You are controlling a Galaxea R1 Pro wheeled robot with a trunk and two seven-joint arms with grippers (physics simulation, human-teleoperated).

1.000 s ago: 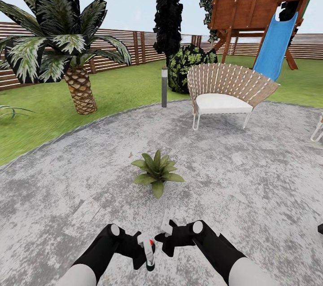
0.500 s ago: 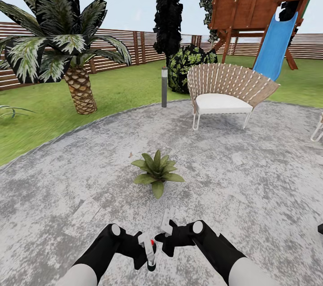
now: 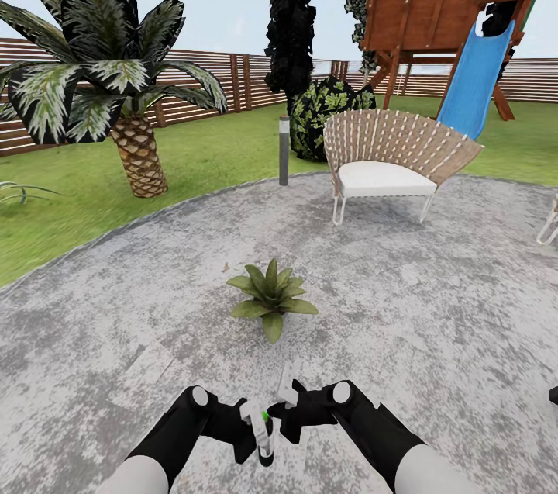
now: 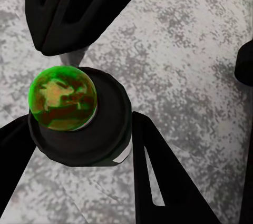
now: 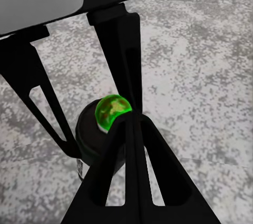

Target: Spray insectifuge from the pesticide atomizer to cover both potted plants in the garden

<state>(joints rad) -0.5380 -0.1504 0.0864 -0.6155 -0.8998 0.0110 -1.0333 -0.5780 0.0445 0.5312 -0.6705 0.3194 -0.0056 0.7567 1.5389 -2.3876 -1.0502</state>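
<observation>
Left end effector [image 3: 262, 432] is clamped on the pesticide atomizer [image 3: 264, 443], low over the patio [image 3: 434, 308]; right end effector [image 3: 280, 406], closed, touches its head. One potted plant [image 3: 271, 294] sits ahead, one chair [image 3: 384, 160] beyond.

Left wrist: fingers [image 4: 158, 171] hug the cap, green button [image 4: 63, 97] glowing.

Right wrist: a fingertip [image 5: 132, 121] presses the button [image 5: 112, 110]. Spraying looks underway; next, aim at the plant.

Count, head view: one small rosette of broad green leaves [image 3: 271, 297] at centre frame, one scaly-trunked palm [image 3: 108, 67] upper left, one slim grey bollard lamp post [image 3: 284, 150] upper centre. One woven fan-backed chair with a white seat [image 3: 391, 157] right of centre, plus the leg of a second chair [image 3: 549, 222] at the right edge. One wooden play tower with a blue slide [image 3: 457, 21] upper right; two black grippers at the bottom, left [image 3: 252, 428] and right [image 3: 283, 401].
</observation>
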